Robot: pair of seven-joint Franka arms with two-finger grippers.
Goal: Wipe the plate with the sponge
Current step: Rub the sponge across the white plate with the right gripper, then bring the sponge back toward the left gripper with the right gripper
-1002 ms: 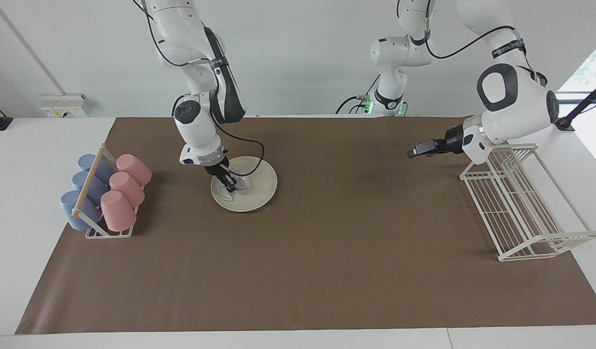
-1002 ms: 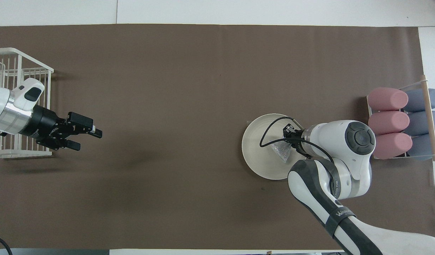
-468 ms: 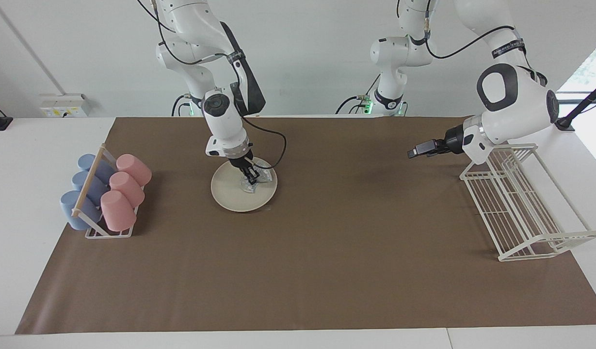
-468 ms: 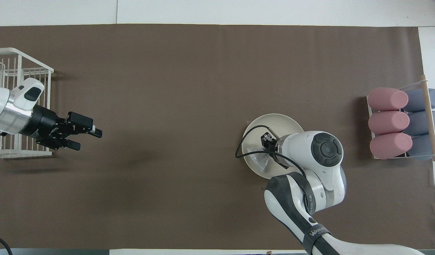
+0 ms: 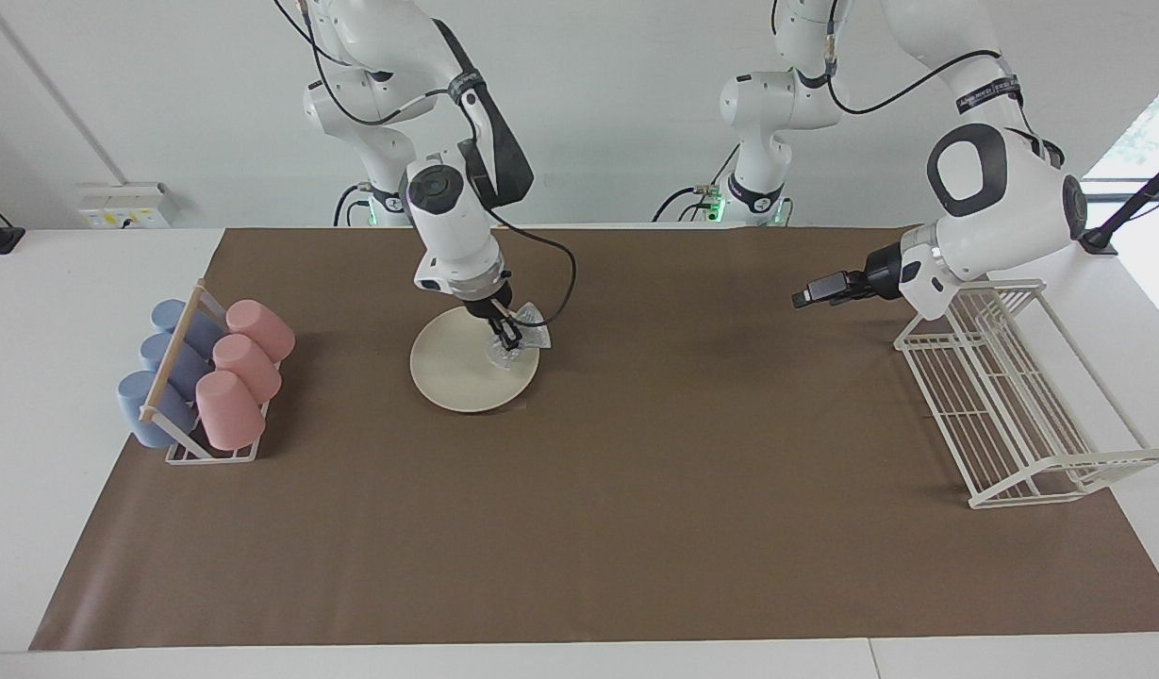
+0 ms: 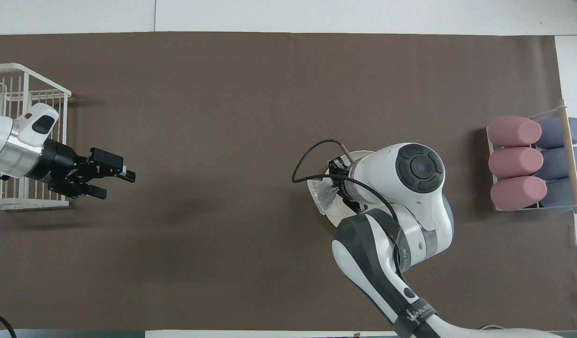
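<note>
Clamped on the sponge [image 5: 520, 343], the right claw [image 5: 509, 338] is holding that shiny wad up over the plate's [image 5: 456, 368] edge toward the left arm's end of the table, with part of the wad hanging out past the rim over the brown mat [image 5: 636, 490]. Its arm is reaching down steeply from the robots' end of the table, the wrist tilting so the fingers are pointing down and slightly away from the robots, and a black cable is looping beside the wrist. In the overhead view the arm's white elbow and forearm are covering most of the plate [image 6: 333, 217], leaving only a sliver of rim and the sponge [image 6: 322, 196] showing beside the right claw [image 6: 336, 180]. The plate is lying flat on the mat, beside the rack of pink and blue cups [image 5: 206, 375] at the right arm's end. The left claw [image 5: 805, 298] is waiting with its fingers apart and nothing between them, held level in the air over the mat just beside the white wire rack [image 5: 1013, 396], its forearm stretching out sideways.
</note>
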